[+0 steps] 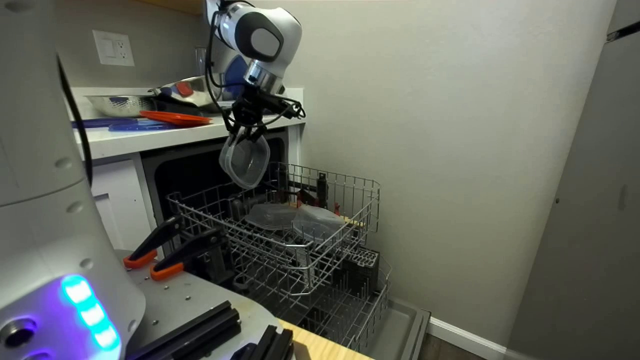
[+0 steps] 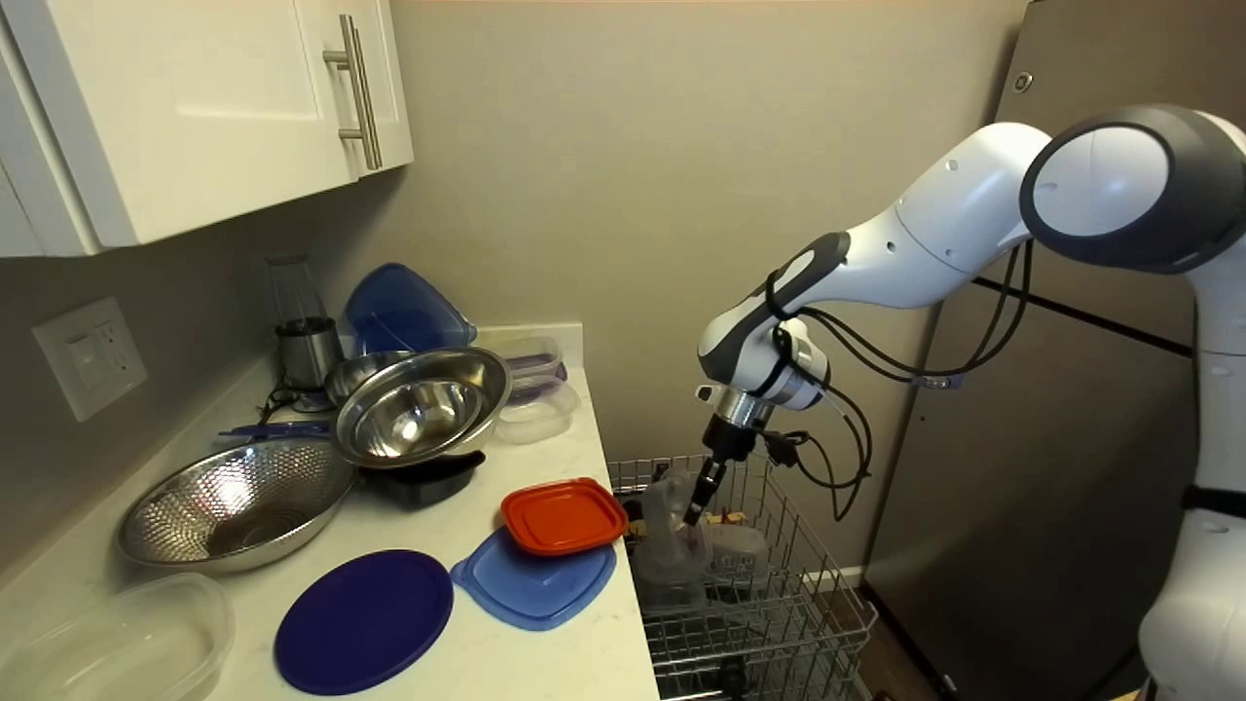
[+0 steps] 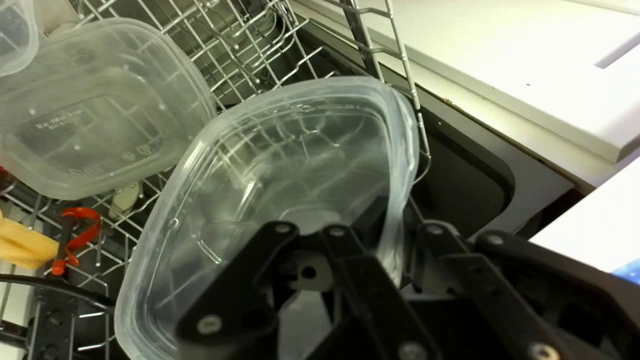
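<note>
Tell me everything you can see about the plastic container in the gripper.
The container looks like clear, slightly cloudy plastic: a roughly square tub with rounded corners, a raised rim and see-through walls, uncovered. The gripper is closed over its rim, pinching one wall from inside and outside. It hangs tilted above the upper rack, its mouth showing in the wrist view; whether it touches the rack is unclear.

A container [image 1: 250,162], its rim between the fingers [image 3: 367,282], hangs over the upper rack [image 1: 300,245], where tubs [image 1: 320,222] lie, and on the bench [image 2: 574,667] one lid [image 2: 565,516] overlaps another lid [image 2: 535,592] at the rack-side edge, a colander [image 2: 224,498] near the opposite edge
</note>
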